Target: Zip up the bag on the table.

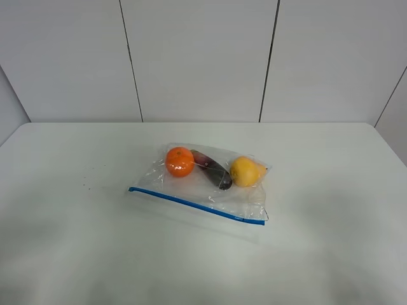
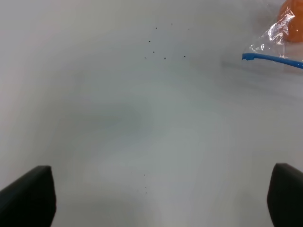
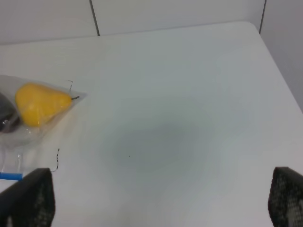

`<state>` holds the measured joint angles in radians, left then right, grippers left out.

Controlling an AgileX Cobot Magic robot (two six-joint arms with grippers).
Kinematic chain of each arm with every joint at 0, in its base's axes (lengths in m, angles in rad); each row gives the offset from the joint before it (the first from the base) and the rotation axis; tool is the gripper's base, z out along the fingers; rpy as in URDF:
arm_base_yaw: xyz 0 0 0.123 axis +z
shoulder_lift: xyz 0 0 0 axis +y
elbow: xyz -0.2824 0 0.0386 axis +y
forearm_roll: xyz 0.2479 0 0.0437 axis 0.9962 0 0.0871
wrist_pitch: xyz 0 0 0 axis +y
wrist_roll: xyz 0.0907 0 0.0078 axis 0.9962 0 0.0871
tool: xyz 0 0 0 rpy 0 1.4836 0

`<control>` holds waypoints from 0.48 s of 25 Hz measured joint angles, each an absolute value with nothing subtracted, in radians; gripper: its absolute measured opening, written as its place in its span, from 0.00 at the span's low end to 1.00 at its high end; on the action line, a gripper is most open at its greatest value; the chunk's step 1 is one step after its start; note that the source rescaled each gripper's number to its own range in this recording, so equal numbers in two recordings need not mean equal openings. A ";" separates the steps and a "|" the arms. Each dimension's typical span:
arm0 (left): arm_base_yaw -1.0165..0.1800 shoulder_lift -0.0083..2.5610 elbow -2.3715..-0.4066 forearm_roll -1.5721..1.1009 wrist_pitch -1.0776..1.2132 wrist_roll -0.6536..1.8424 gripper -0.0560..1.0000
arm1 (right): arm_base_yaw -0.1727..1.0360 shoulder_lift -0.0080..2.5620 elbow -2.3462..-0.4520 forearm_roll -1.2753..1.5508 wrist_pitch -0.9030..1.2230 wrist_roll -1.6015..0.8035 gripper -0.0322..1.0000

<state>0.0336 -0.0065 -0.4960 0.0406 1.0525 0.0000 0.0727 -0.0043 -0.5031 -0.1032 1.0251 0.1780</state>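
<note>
The bag (image 1: pixel 191 184) lies flat on the middle of the table (image 1: pixel 70 248). Its blue zipper strip (image 1: pixel 197 204) runs along the near edge. Inside are an orange (image 1: pixel 180 161), a dark purple vegetable (image 1: pixel 213 169) and a yellow pear (image 1: pixel 247 171). Neither arm shows in the exterior high view. My left gripper (image 2: pixel 161 201) is open and empty over bare table, with the bag's zipper corner (image 2: pixel 272 58) far ahead to one side. My right gripper (image 3: pixel 161 201) is open and empty, with the pear end of the bag (image 3: pixel 40 103) off to the side.
The white wall panels (image 1: pixel 197 57) rise behind the table's far edge. The table's rounded far right corner (image 3: pixel 248 26) shows in the right wrist view. A few dark specks (image 2: pixel 156 45) mark the tabletop.
</note>
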 joint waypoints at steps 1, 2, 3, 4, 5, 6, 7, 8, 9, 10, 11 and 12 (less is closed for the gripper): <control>0.034 -0.006 -0.496 0.041 1.053 0.000 1.00 | 0.073 -0.004 -0.503 -0.103 1.025 0.178 1.00; 0.034 -0.006 -0.496 0.041 1.053 0.000 1.00 | 0.073 -0.004 -0.503 -0.103 1.025 0.178 1.00; 0.034 -0.006 -0.496 0.041 1.053 0.005 1.00 | 0.073 -0.004 -0.503 -0.103 1.025 0.178 1.00; 0.034 -0.006 -0.496 0.041 1.053 0.005 1.00 | 0.073 -0.004 -0.503 -0.103 1.025 0.178 1.00; 0.034 -0.006 -0.496 0.041 1.053 0.000 1.00 | 0.073 -0.004 -0.503 -0.103 1.025 0.178 1.00; 0.034 -0.006 -0.496 0.041 1.053 0.000 1.00 | 0.073 -0.004 -0.503 -0.103 1.025 0.178 1.00; 0.034 -0.006 -0.496 0.041 1.053 0.000 1.00 | 0.073 -0.004 -0.503 -0.103 1.025 0.178 1.00; 0.034 -0.006 -0.496 0.041 1.053 0.000 1.00 | 0.073 -0.004 -0.503 -0.103 1.025 0.178 1.00; 0.034 -0.006 -0.496 0.041 1.053 0.000 1.00 | 0.073 -0.004 -0.503 -0.103 1.025 0.178 1.00; 0.034 -0.006 -0.496 0.041 1.053 0.000 1.00 | 0.073 -0.004 -0.503 -0.103 1.025 0.178 1.00; 0.034 -0.006 -0.496 0.041 1.053 0.000 1.00 | 0.073 -0.004 -0.503 -0.103 1.025 0.178 1.00; 0.034 -0.006 -0.496 0.041 1.053 0.000 1.00 | 0.073 -0.004 -0.503 -0.103 1.025 0.178 1.00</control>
